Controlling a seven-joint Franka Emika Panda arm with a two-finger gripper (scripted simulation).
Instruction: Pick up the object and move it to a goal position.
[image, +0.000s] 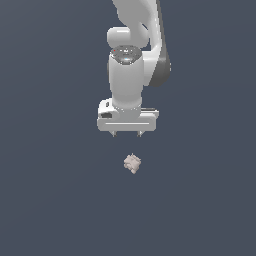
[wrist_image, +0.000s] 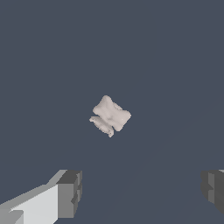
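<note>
- Claw (image: 128, 134) hangs above the chunk (image: 132, 163), fingers (wrist_image: 69, 192) spread wide, gripping nothing.
- Chunk lies untouched on the tabletop (image: 50, 200).
- Left: descend, grasp, lift, carry to goal.

Pale lumpy object (image: 132, 163), lying free

A flat, dark blue-grey floor (image: 45, 200) fills both views from edge to edge. Its surface is plain and even in colour, with no markings, seams or edges visible anywhere in either view
</note>
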